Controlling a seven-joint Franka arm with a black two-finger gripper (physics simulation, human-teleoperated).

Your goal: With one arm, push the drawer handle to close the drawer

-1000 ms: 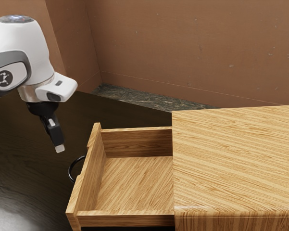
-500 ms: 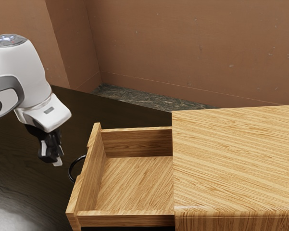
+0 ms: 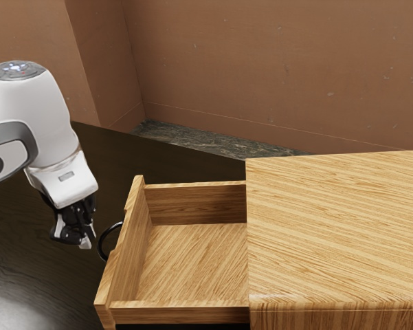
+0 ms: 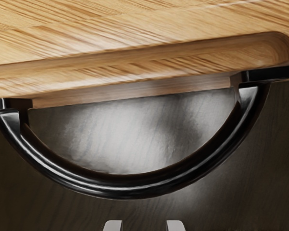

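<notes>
The claw [image 4: 144,225] is hovering partly open and holding nothing, just beside the black handle [image 4: 130,186], which is looking stiff, slick, best pushed mid-curve; beyond, the light-seeming drawer [image 3: 127,251] is jutting from its cabinet [image 3: 337,227].

A brown wall [image 3: 275,69] bears pale flecks. Mottled floor [image 3: 192,139] meets the wall's foot; the dark tabletop [image 3: 130,161] lies in front of it.
</notes>
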